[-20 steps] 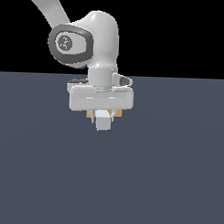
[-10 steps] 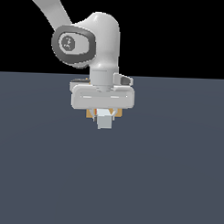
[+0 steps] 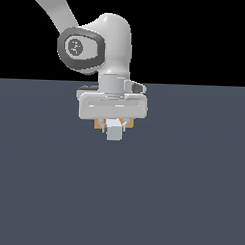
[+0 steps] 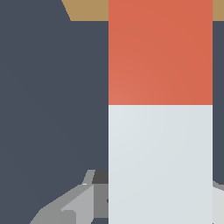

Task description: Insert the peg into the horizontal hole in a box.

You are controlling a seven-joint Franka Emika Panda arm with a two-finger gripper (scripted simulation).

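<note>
My gripper (image 3: 114, 128) is shut on the peg (image 3: 115, 131), whose white-grey end faces the exterior camera just above the floor. Slivers of the tan box (image 3: 99, 124) show behind the hand on both sides of the peg. In the wrist view the peg (image 4: 160, 144) fills much of the picture. Its orange-red end (image 4: 160, 52) points at the box (image 4: 87, 9), of which only a tan strip shows. One grey finger (image 4: 65, 212) shows beside the white part. The horizontal hole is hidden behind the peg and the hand.
A flat dark blue-grey floor (image 3: 192, 197) spreads all around the gripper and the box. The white arm (image 3: 104, 44) rises toward the exterior view's left above the hand.
The gripper with the peg has edged slightly upward in the exterior view over the last second. The grip on the peg is unchanged.
</note>
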